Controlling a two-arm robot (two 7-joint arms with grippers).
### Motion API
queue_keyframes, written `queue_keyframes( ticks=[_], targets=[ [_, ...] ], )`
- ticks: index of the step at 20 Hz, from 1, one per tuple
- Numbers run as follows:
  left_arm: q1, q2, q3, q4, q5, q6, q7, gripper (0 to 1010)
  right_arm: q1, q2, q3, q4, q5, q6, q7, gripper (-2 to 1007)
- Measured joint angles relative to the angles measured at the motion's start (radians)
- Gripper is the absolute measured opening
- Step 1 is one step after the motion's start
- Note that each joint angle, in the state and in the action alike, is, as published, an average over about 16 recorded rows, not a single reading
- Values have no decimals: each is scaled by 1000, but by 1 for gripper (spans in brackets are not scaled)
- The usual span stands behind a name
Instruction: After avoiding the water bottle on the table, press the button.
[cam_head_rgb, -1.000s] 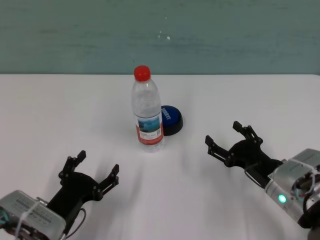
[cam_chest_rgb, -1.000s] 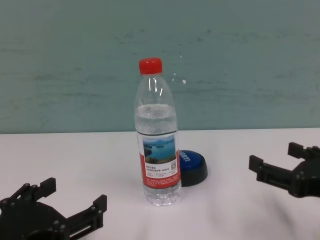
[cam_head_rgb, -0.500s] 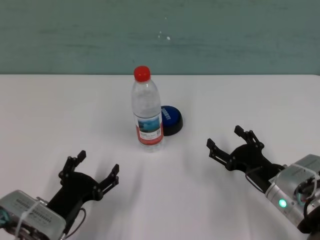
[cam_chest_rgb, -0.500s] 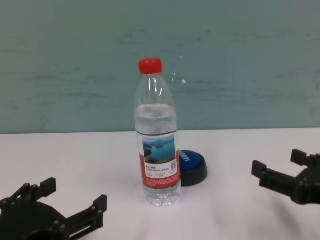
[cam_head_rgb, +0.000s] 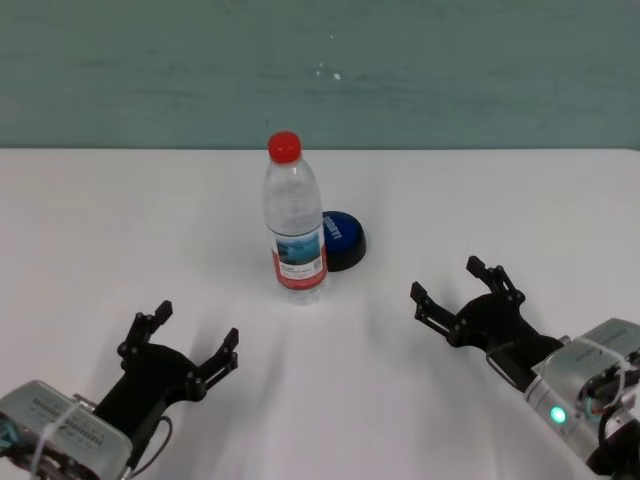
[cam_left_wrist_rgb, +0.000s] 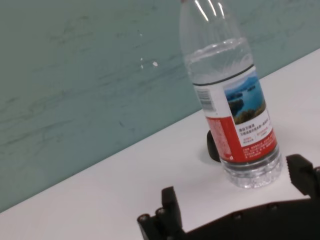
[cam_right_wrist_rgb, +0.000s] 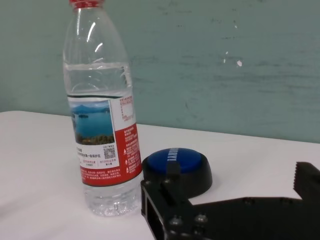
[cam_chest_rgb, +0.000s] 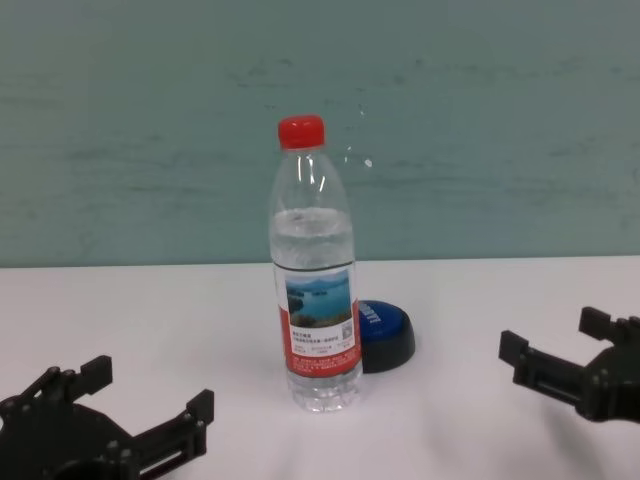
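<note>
The water bottle (cam_head_rgb: 295, 225) stands upright mid-table, clear with a red cap and a lake label. Just behind it to the right sits the blue button (cam_head_rgb: 343, 237) on its black base, partly hidden by the bottle in the chest view (cam_chest_rgb: 387, 331). My right gripper (cam_head_rgb: 446, 279) is open, low over the table (cam_head_rgb: 100, 220), to the right of and nearer than the button, apart from both. In the right wrist view the button (cam_right_wrist_rgb: 177, 162) lies beyond its fingers, with the bottle (cam_right_wrist_rgb: 102, 135) beside it. My left gripper (cam_head_rgb: 196, 328) rests open at the near left.
A teal wall runs behind the table's far edge (cam_head_rgb: 480, 150). Bare white tabletop lies between my right gripper and the button, and to the right of the button.
My right gripper has drawn back slightly toward the near edge and sunk a little, still open. The left arm, bottle and button have not moved.
</note>
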Motion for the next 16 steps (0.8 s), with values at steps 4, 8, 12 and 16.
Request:
queue_keyframes(
  ticks=[4,8,12,16],
  targets=[
    [0,0,0,0,0,0,0,1000,-7,-9,-4,3,-15,-23,-3,1004],
    [0,0,0,0,0,0,0,1000,-15,-17,-5,3,-21,-49,2,1004],
    [0,0,0,0,0,0,0,1000,-21,-21,-4,2,-18,-70,13,1004],
    [0,0,0,0,0,0,0,1000,-24,-22,-1,1,-5,-86,28,1004]
  ],
)
